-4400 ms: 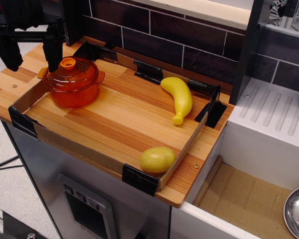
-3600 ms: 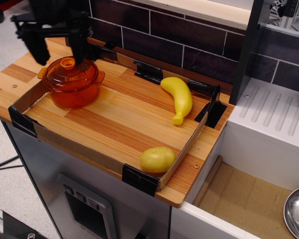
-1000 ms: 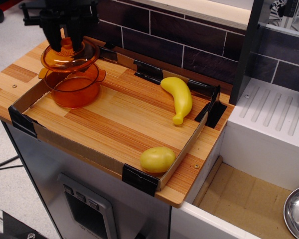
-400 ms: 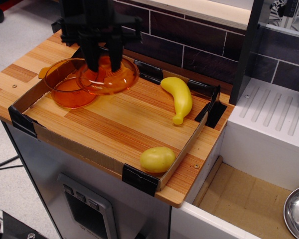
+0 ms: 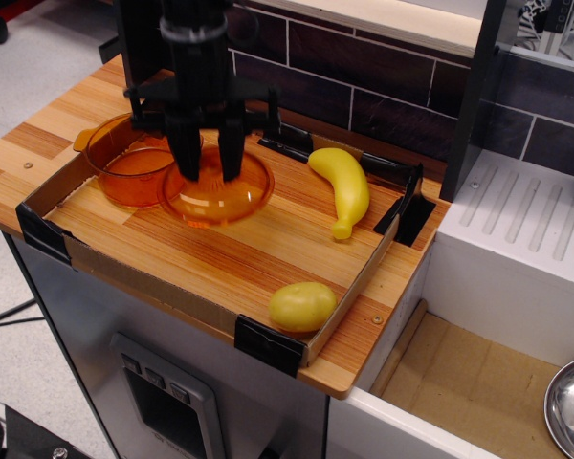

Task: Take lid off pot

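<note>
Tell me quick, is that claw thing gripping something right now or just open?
Gripper: closed on the lid, pinching its knob and holding it low beside the open pot.

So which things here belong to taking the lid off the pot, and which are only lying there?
Part of the job:
lid, held by the hand
pot, now uncovered

Only lying there:
banana
yellow potato
metal bowl, at the lower right
</note>
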`<state>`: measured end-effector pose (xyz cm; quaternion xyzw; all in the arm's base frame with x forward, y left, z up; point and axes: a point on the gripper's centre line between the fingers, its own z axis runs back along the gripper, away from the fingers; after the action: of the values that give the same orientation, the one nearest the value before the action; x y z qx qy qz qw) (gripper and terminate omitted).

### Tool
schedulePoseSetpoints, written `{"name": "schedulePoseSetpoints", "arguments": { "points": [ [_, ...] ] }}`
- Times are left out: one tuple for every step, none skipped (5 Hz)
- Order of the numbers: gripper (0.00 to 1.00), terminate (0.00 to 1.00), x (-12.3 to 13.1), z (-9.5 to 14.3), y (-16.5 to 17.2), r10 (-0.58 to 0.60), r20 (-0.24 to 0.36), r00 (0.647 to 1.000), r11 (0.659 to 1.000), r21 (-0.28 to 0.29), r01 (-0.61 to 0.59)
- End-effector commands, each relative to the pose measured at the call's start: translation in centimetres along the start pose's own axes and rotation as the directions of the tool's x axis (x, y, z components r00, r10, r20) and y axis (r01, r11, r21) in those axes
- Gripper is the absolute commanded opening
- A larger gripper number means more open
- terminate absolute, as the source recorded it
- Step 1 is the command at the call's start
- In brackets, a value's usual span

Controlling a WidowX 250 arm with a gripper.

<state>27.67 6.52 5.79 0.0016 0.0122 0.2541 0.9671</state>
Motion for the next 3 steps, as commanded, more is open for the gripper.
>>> {"name": "schedulePoseSetpoints", "arguments": {
  "points": [
    [1.00, 0.00, 0.2, -1.1, -1.0, -0.017, 0.033, 0.999, 0.999, -0.034, 0.018],
    [1.00, 0.00, 0.1, -1.0, -1.5, -0.051, 0.016, 0.999, 0.998, -0.039, 0.052],
    [1.00, 0.00, 0.2, 0.2, -1.5, -0.058, 0.007, 0.998, 0.997, -0.057, 0.058]
  ]
}}
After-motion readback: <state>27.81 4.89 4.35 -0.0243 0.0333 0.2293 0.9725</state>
